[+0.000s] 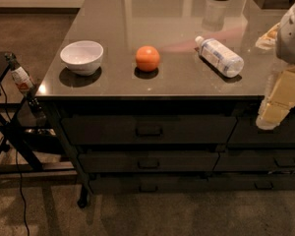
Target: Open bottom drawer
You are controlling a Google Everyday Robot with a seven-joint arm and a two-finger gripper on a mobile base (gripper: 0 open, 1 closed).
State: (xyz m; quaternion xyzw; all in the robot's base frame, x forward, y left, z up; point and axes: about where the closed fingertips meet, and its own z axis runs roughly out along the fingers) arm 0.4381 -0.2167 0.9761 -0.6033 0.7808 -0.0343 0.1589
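The bottom drawer (152, 183) is the lowest and shallowest dark front in the wide stack under the counter. Its small rectangular pull (147, 187) sits at the middle of the front, and the front lies flush with the drawers above it. My gripper (266, 120) hangs at the right edge of the view, below my white arm (292, 31). It is in front of the counter's right side, higher than the counter top. It is well above and to the right of the bottom drawer's pull and touches nothing.
On the grey counter (113, 18) stand a white bowl (82, 56), an orange (147, 58) and a lying water bottle (219, 56). Two taller drawers (147, 130) sit above the bottom one, narrower drawers (275, 162) to the right. A black stand (14, 127) with cables is at left.
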